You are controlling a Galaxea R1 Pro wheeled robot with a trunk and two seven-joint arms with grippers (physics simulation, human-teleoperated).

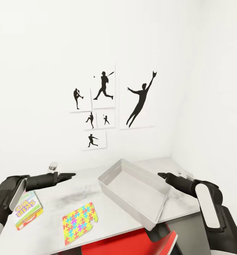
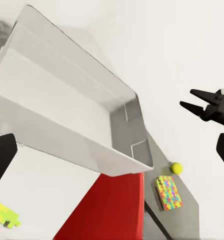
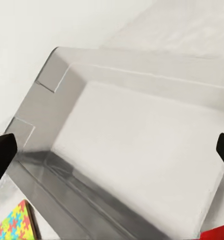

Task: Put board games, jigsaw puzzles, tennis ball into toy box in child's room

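The light grey toy box (image 1: 134, 191) sits empty and skewed on the light grey table (image 1: 79, 194), its near corner over the front edge. My left gripper (image 1: 71, 175) hovers open to its left, my right gripper (image 1: 161, 174) open at its right rim. A white-green board game (image 1: 27, 209) lies at the left, partly under my left forearm. One jigsaw puzzle (image 1: 79, 222) lies near the front edge. In the left wrist view, the tennis ball (image 2: 177, 168) and a second jigsaw puzzle (image 2: 169, 192) rest on the dark grey wing beyond the toy box (image 2: 66, 105). The right wrist view looks into the toy box (image 3: 142, 150).
A red piece of furniture (image 1: 132, 244) stands under the table's front edge. Black sports-silhouette pictures (image 1: 104, 102) hang on the white wall behind. A small clear object (image 1: 53, 165) stands at the table's back left. The room corner closes in on the right.
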